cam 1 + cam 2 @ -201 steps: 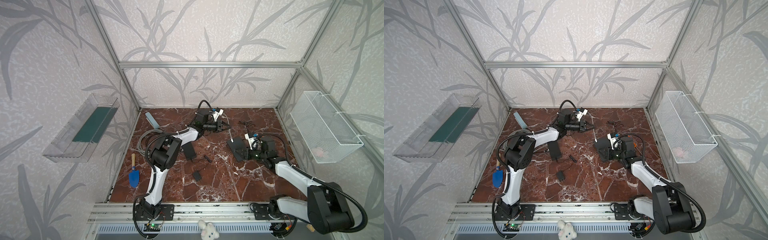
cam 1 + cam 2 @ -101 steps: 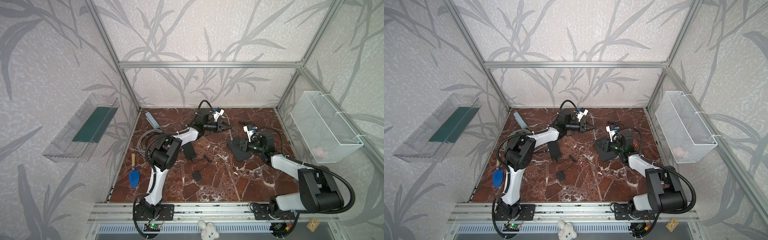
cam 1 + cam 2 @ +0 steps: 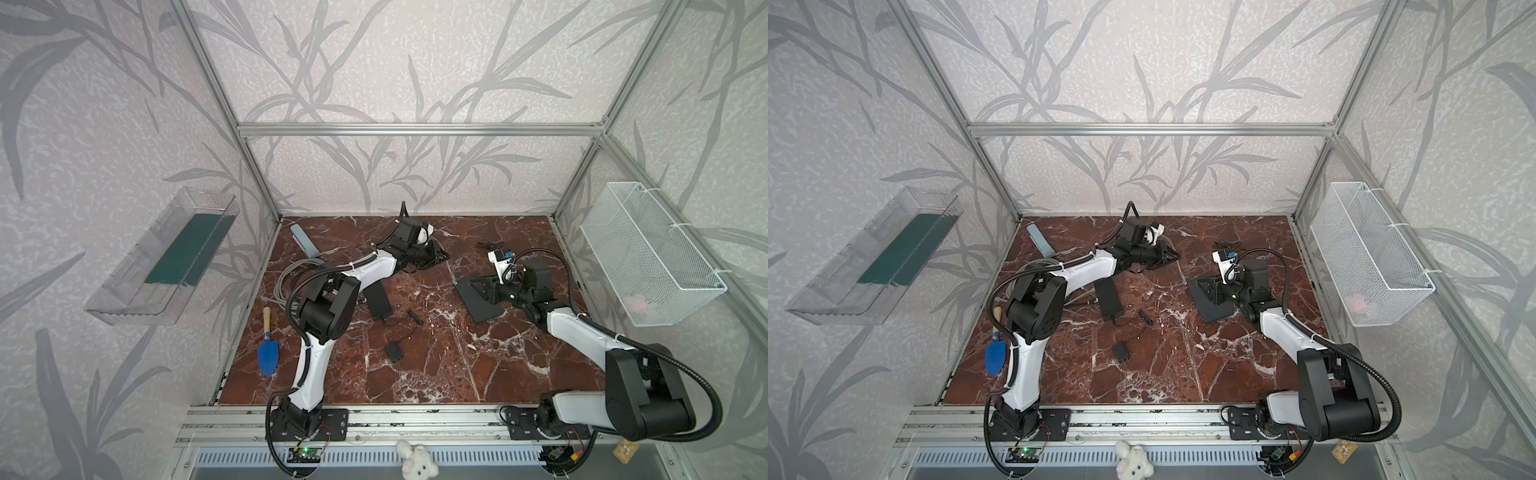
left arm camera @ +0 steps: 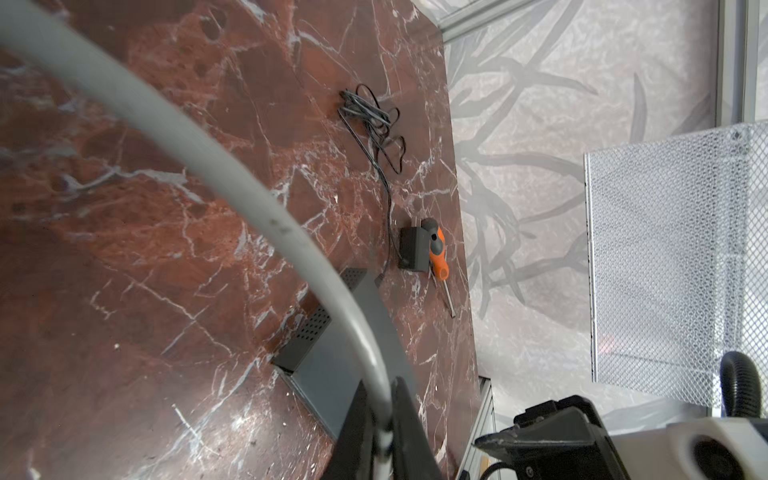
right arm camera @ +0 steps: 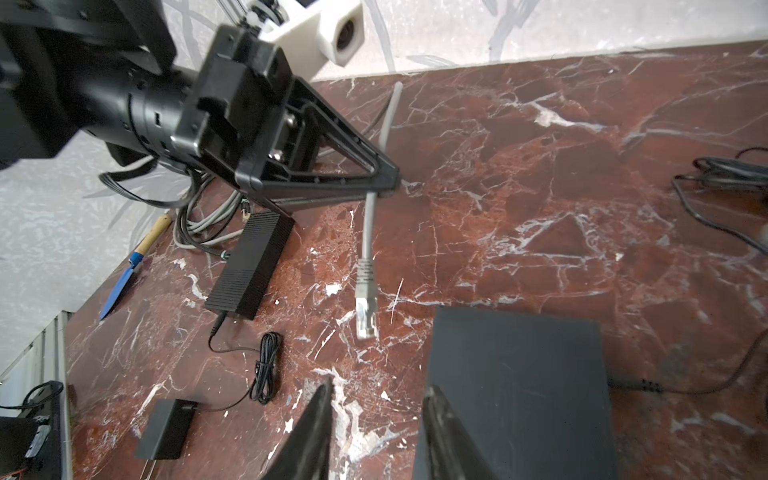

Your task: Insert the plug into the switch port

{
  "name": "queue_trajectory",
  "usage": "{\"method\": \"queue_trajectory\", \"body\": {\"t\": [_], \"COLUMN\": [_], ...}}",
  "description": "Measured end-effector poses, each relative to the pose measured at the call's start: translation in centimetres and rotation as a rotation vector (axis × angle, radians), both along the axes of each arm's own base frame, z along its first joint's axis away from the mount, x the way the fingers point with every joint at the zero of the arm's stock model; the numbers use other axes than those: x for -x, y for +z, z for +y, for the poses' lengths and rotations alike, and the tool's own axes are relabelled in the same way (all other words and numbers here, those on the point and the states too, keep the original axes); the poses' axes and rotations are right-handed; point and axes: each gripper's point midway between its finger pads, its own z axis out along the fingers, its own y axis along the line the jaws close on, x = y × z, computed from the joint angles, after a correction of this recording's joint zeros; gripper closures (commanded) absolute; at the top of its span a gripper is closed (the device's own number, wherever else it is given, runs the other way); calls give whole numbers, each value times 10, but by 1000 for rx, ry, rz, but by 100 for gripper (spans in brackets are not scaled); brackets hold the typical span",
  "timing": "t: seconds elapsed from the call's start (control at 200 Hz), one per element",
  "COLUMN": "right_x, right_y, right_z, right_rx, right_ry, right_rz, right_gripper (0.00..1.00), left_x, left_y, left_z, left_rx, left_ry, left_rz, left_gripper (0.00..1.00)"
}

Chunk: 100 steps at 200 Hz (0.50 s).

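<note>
Since a second ago the right arm [image 3: 582,332] has shifted its elbow a little and its claw has closed a bit, while the left arm has turned its wrist and drawn its claw back a little to the left. The left gripper [image 5: 385,179] is clenched tight on a grey network cable [image 5: 370,216], a little way back from the end. The clear plug [image 5: 365,316] hangs loose below that claw, over the red marble table [image 5: 561,187]. It is near the edge of the black switch [image 5: 519,395] but not touching it. The switch lies flat on the table. The right gripper [image 5: 379,384] is low by the switch with its two fingers apart. One finger is over the switch top and the other is beside it, and nothing seems to be held between them. I cannot see the ports in any view, so I cannot tell which side they are on. The first part looks done: the cable is picked up and brought close. What is left is the hard part, I think: steady the switch, line the plug up with a port, and push it in. The plug dangles, so it may swing or twist away.
</note>
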Motion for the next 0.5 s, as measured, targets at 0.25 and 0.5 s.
{"method": "queue_trajectory", "body": {"t": [0.25,0.5], "right_x": [0,-13], "right_y": [-20,-46], "right_z": [30,35], "right_rx": [39,81], "right_ry": [-35,-84], "right_rz": [-4,-5], "right_gripper": [63,70], "left_x": [3,0], "left_y": [-6,5], "left_z": [3,2], "left_rx": [-29,-35], "left_ry": [31,42], "left_rz": [54,54], "left_gripper": [88,88]}}
